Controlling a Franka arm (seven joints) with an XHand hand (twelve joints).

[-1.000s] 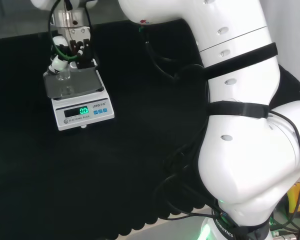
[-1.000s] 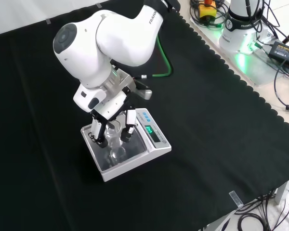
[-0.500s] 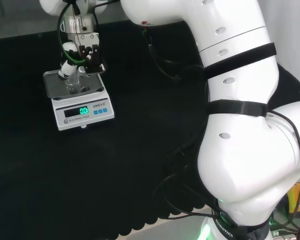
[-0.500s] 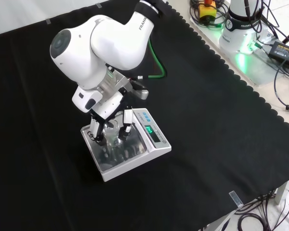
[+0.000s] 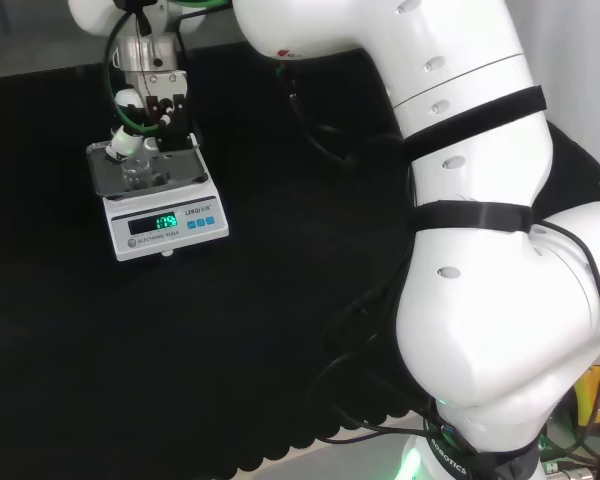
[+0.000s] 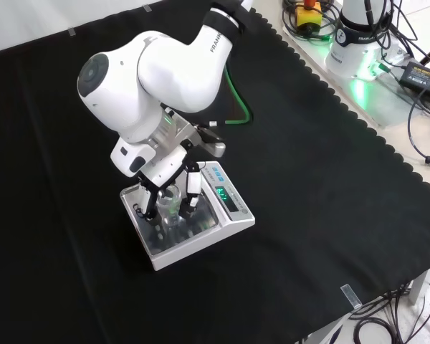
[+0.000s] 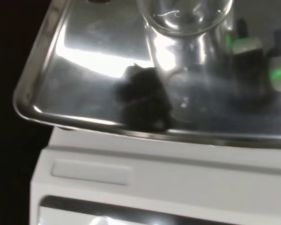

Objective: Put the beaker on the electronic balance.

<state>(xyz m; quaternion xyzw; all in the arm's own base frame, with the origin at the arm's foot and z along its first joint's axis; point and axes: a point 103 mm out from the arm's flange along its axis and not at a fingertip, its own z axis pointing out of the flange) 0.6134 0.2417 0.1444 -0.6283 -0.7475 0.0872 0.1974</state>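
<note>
Black and white robot hand hangs over the white electronic balance with the shiny steel pan, its fingers curled round the small clear glass beaker so it stays upright. From the wrist view, the beaker looks to be standing on the pan, near its middle. Just right of the pan in the front view, the green number window is lit, probably because the balance is switched on.

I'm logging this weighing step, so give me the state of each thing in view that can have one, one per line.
beaker: clear glass, upright, standing on the balance pan.
electronic balance: switched on, green digits lit on its display, pan carrying the beaker.
robot hand: over the pan, fingers down on either side of the beaker; cannot tell whether they touch it.
</note>
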